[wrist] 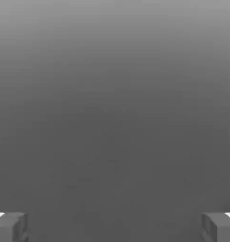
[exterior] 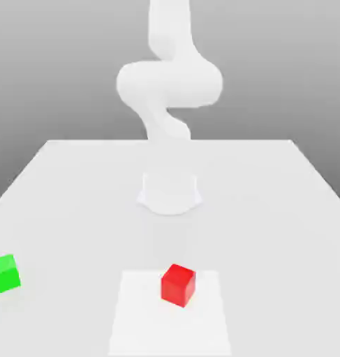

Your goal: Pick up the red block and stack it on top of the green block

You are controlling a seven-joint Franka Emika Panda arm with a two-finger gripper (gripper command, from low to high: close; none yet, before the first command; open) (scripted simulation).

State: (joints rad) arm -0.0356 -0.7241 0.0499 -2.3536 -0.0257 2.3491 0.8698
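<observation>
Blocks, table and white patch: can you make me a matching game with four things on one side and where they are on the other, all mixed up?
Things
1. Red block
2. Green block
3. Table
4. Pincer

Places and states
A. Near the edge of the exterior view, on its left
B. Open, with nothing between its two fingers
C. On the bright white patch
D. Underneath both blocks

Right pairs: 1-C, 2-A, 3-D, 4-B

Blk point(exterior: 178, 285) red, other blk point(exterior: 5, 274) grn
</observation>
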